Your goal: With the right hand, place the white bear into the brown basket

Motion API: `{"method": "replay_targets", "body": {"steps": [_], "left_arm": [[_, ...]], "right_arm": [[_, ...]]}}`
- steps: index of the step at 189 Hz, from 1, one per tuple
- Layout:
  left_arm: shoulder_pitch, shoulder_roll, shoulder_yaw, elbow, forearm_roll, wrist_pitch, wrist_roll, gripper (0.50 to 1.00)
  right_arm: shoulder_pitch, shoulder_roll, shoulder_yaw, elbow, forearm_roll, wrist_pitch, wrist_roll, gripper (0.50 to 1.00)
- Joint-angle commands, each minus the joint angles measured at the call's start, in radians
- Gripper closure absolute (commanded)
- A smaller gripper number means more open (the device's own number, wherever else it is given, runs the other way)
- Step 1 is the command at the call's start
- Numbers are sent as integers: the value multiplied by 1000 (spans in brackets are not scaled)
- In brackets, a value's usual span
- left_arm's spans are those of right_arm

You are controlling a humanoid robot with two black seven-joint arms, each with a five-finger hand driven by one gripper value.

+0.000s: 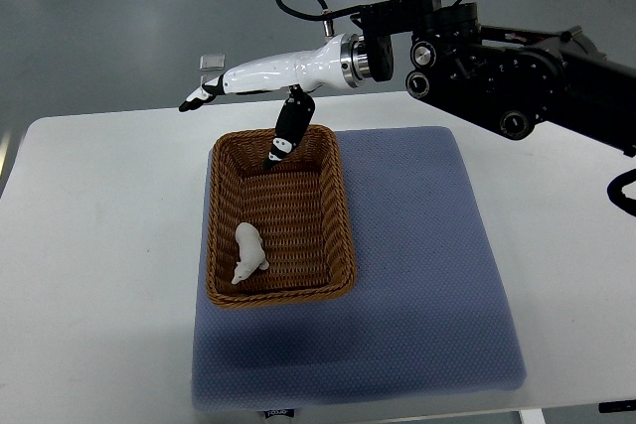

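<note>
I see the white bear [248,253] lying in the basket [336,196], well apart from my right hand [248,86], which looks open and empty

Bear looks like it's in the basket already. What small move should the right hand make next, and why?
Probably just lift the right hand up and back toward the right, away from the work. The white bear already lies inside the brown basket, near its front left corner, and the hand hovers open above the far rim holding nothing, so no further placing seems needed.
</note>
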Motion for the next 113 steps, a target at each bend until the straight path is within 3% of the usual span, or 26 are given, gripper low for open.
{"method": "replay_targets", "body": {"steps": [1,43,76,113], "left_arm": [[0,0,0,0,0,1,0,500],[0,0,0,0,0,0,0,500],[0,0,0,0,0,0,0,500],[0,0,0,0,0,0,0,500]], "right_arm": [[-18,-28,5,-21,111,4,-67,576],[-81,-100,5,-56,390,4,-179,576],[-160,-150,17,-81,566,-7,-185,576],[-280,-141,103,-154,764,-2,-216,576]]}}
